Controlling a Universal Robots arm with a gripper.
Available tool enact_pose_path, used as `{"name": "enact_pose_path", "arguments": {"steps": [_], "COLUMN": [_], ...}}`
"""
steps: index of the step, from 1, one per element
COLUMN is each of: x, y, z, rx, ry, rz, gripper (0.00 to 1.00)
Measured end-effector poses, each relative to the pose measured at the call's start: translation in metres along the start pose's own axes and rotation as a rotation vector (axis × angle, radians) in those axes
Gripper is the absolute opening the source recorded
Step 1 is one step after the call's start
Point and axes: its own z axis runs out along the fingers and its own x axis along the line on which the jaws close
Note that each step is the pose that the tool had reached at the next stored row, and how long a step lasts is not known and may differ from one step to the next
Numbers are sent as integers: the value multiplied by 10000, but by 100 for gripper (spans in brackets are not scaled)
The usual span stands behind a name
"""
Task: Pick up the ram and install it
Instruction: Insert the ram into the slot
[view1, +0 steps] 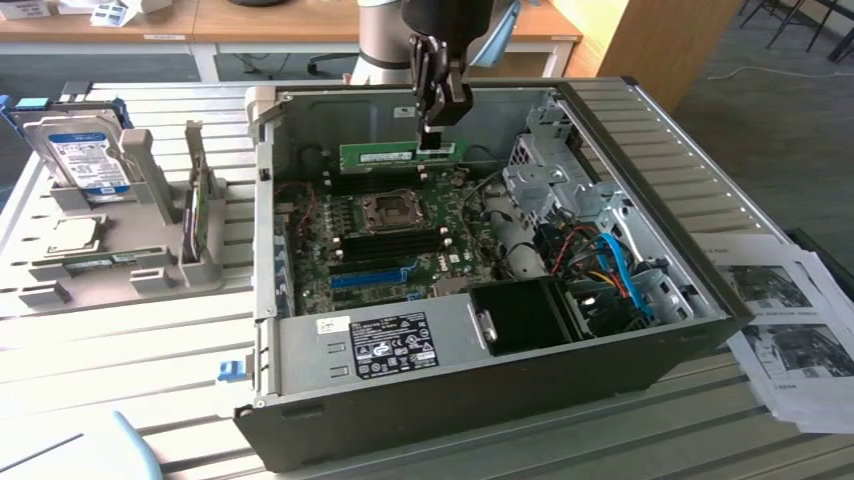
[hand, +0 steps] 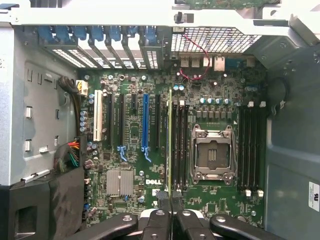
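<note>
**Ram pinched in gripper, hung over slots by CPU socket**

Case (view1: 667, 170) lies open on its side, mobo (hand: 220, 200) facing up. CPU socket (hand: 213, 152) sits mid-board w/ black slot banks on both sides.

The near bank (hand: 180, 145) is the one that counts. Its slots run lengthwise along the socket's flank.

Gripper (view1: 434, 140) reaches down into the case from above. Its fingertips (hand: 164, 196) are pressed together on the ram (view1: 387, 156), so it's a firm pinch, not spread.

In the exterior view the grip sits at the stick's end toward that view's right. The rest of the green board juts toward that view's left, level, label face to the camera.

Ram is off its holder and inside the case, above the board on the socket's near side. It isn't seated, judging by how high it stands.

Key relation: in the wrist view the ram (hand: 170, 140) shows edge-on as a thin line straight out from the gripper (hand: 170, 200). Its long axis is parallel to the slots.

That line lies just beside the near bank, on the side away from the socket, so axis looks matched. Can't tell whether a slot sits right under it, since the stick hides that strip. Can't tell if the bottom edge touches anything either.
</note>
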Motion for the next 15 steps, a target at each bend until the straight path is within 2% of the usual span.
{"name": "enact_pose_path", "arguments": {"steps": [6, 15], "x": [0, -5], "y": [0, -2], "z": [18, 171], "rx": [1, 4], "ry": [-2, -1], "rz": [0, -1], "gripper": [11, 11]}}
